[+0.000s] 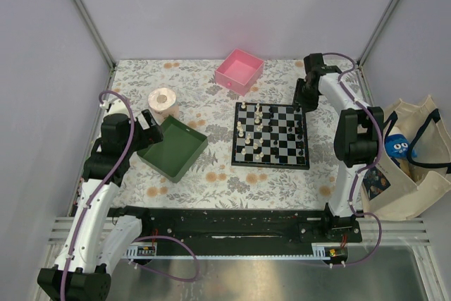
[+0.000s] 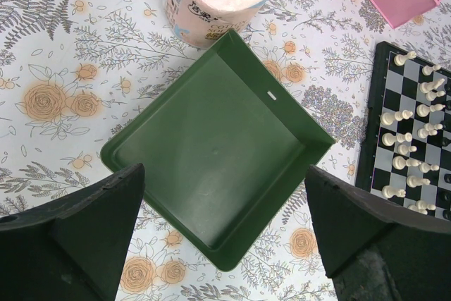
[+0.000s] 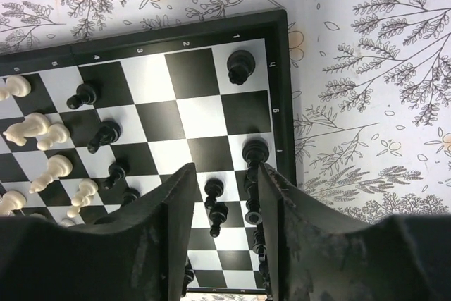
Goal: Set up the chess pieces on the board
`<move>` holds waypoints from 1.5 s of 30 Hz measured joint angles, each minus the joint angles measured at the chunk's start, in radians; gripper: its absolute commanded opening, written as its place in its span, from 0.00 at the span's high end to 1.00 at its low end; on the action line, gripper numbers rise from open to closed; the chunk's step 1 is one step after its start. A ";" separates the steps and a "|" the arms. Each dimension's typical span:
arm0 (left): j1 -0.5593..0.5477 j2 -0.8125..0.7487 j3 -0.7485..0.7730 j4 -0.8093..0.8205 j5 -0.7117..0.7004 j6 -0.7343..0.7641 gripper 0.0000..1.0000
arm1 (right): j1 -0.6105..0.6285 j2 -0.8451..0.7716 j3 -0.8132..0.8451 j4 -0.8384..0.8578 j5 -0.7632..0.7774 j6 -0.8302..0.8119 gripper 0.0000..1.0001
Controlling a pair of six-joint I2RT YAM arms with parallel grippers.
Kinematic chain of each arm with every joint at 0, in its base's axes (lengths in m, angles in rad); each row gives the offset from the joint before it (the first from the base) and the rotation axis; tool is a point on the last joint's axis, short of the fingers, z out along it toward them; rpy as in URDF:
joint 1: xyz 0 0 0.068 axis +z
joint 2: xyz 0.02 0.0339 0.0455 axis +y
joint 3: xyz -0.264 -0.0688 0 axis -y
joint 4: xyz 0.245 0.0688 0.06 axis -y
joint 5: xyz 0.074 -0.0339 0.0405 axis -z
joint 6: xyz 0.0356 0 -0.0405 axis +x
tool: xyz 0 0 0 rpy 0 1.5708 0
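Board (image 1: 271, 166) flat, edges approx parallel w/ table (image 1: 225, 181) edges.

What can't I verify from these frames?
- Top view: the chess pieces are too small to tell their kinds.
- Left wrist view: the board is cut off by the right edge.
- Right wrist view: the right gripper hides the squares beneath it; whether it touches the black piece is unclear.

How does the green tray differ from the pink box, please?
The green tray lies by the left gripper; the pink box sits farther back. The pink box has a small knob on one wall; the green tray shows none. Both are square, open and empty.
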 measured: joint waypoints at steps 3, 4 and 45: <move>0.000 0.000 0.000 0.000 0.000 0.000 0.01 | 0.018 0.000 0.006 0.000 -0.006 0.001 0.46; 0.000 0.000 0.000 0.000 0.000 0.000 0.01 | 0.028 0.000 0.007 0.000 -0.006 0.002 0.45; 0.008 0.000 0.000 0.000 0.003 0.000 0.01 | 0.183 0.182 0.144 0.063 0.019 0.170 0.51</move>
